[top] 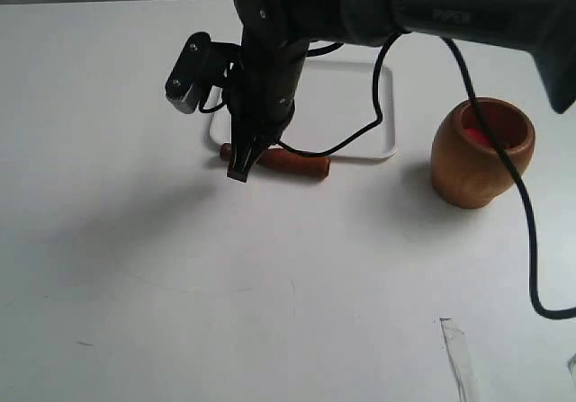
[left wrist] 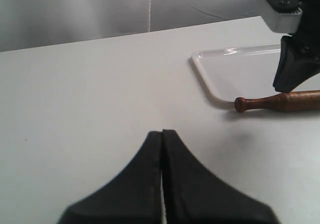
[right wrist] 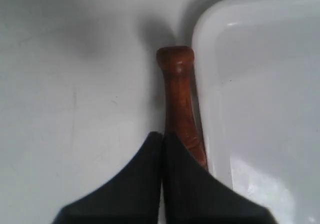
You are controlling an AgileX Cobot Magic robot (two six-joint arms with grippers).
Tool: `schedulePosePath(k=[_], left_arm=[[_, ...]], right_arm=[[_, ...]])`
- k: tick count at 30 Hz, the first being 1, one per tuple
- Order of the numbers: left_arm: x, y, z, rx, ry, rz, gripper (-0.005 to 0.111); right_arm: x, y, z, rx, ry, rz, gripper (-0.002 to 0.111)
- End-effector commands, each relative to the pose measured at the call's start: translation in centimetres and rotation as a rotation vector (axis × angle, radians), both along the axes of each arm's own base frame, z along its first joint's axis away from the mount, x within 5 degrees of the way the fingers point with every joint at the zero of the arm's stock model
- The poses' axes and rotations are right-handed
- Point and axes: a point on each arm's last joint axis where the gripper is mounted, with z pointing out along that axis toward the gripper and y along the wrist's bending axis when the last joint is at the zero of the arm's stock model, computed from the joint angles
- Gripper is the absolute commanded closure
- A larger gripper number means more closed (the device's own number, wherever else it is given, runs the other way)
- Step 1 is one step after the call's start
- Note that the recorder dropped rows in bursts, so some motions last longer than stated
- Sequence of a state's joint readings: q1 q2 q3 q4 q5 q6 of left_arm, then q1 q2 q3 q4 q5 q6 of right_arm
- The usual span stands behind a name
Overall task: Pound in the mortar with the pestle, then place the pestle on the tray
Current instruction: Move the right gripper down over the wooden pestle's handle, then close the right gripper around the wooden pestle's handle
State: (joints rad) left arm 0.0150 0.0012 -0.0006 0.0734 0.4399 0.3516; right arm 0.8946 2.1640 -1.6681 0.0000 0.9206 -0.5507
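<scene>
The pestle (top: pixel 292 162) lies flat on the white table, right along the near rim of the tray (top: pixel 382 119), knob end to the left. My right gripper (top: pixel 240 165) hangs over that thin end, pointing down. In the right wrist view the gripper (right wrist: pixel 162 134) is shut with nothing in it, and the pestle (right wrist: pixel 176 88) lies past its tips beside the tray rim (right wrist: pixel 204 83). The mortar (top: pixel 480 155) stands upright to the right of the tray, with red bits inside. My left gripper (left wrist: pixel 162 132) is shut and empty, well above bare table, facing the pestle (left wrist: pixel 277 102) and tray (left wrist: pixel 235 71).
A black cable (top: pixel 528 249) hangs from the right arm across the mortar's mouth and down the right side. A strip of clear tape (top: pixel 459 357) lies at the front right of the table. The right arm's body hides much of the tray.
</scene>
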Motion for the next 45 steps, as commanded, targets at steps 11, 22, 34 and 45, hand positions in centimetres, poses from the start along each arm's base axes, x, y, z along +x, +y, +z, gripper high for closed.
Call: schedulePosePath(k=[11, 22, 34, 45], left_arm=[[0.0, -0.1, 0.0, -0.015, -0.004, -0.006, 0.107], [0.0, -0.1, 0.0, -0.015, -0.004, -0.006, 0.107], [0.0, -0.1, 0.0, -0.015, -0.004, -0.006, 0.107], [0.0, -0.1, 0.0, -0.015, -0.004, -0.006, 0.107]], right_arm=[[0.7, 1.1, -1.7, 0.055, -0.042, 0.025, 0.054], [0.5, 1.4, -3.0, 0.057, -0.002, 0.032, 0.054], [0.2, 1.6, -3.0, 0.076, 0.023, 0.059, 0.057], [0.0, 1.3, -3.6, 0.072, 0.025, 0.057, 0.057]])
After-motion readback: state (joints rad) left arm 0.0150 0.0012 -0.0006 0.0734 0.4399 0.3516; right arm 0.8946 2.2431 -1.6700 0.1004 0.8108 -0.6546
